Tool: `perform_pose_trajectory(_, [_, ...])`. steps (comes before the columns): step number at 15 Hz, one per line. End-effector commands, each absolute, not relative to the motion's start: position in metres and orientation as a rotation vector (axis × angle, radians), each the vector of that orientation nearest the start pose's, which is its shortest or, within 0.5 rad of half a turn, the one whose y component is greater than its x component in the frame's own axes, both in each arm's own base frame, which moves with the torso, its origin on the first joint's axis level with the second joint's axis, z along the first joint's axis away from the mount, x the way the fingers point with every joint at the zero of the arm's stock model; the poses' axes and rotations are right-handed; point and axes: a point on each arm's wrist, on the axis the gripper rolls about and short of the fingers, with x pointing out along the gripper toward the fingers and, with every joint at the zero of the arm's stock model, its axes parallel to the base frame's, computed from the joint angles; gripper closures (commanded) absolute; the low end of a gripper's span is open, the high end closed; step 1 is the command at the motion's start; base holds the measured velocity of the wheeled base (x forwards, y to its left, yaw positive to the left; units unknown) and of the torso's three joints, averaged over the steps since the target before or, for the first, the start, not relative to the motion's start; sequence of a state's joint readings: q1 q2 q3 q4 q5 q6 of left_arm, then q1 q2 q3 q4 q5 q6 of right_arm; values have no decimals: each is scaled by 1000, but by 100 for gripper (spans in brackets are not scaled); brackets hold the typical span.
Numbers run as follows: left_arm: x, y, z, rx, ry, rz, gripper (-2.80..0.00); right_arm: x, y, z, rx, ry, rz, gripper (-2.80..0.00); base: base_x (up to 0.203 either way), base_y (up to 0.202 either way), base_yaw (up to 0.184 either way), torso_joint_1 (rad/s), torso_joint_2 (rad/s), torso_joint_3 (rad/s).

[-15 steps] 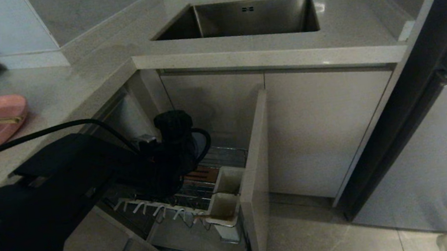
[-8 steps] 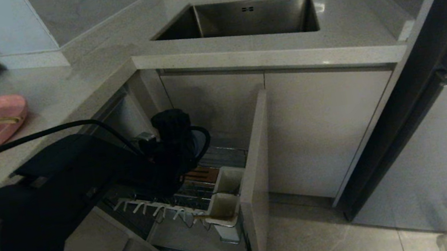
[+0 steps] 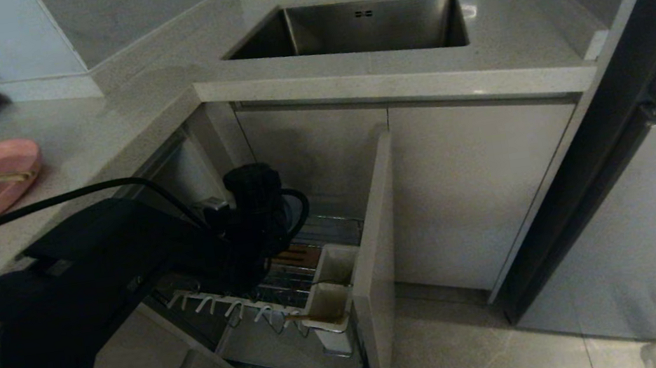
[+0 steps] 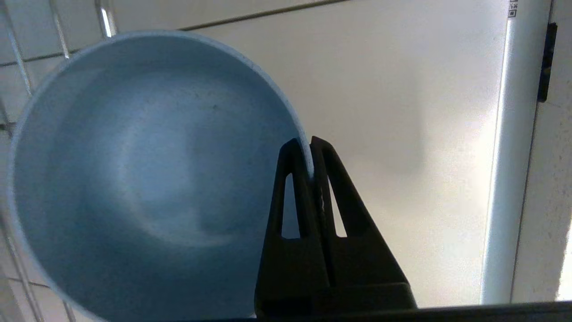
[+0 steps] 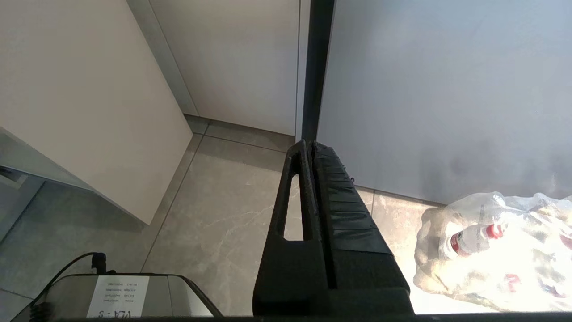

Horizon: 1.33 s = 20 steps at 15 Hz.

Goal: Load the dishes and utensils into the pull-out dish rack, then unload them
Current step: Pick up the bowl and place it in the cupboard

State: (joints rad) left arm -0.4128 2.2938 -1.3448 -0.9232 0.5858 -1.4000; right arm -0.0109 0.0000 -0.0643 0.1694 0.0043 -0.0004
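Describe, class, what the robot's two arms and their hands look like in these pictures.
The left arm is bulky matte black, with a black cable looping over it and a round knob-like housing at the wrist. The left hand has two slim black tapered fingers with long slot cut-outs. The right hand matches it, with creased black tape wrapped around one finger.

Little you can read, an upside-down white printed label (image 5: 117, 296) on the grey box, most lettering too small.
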Motion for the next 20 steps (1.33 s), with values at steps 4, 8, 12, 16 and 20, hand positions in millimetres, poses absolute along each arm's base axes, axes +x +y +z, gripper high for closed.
perform_pose_trajectory(4, [425,-173,115,-1372,-74,208,0,-29,0,76,0,106,-6,0,0,0,0,0,0,0])
perform_pose_trajectory(8, [425,-172,110,-1377,-52,245,0,-29,0,76,1,106,-6,0,0,0,0,0,0,0])
perform_pose_trajectory(12, [424,-172,111,-1377,-53,245,0,-29,0,76,0,106,-6,0,0,0,0,0,0,0])
perform_pose_trajectory(16, [420,-171,119,-1362,-28,261,-280,-29,0,76,1,106,-6,0,0,0,0,0,0,0])
perform_pose_trajectory(20, [413,-168,126,-1359,-30,262,-280,-29,0,76,0,106,-6,0,0,0,0,0,0,0])
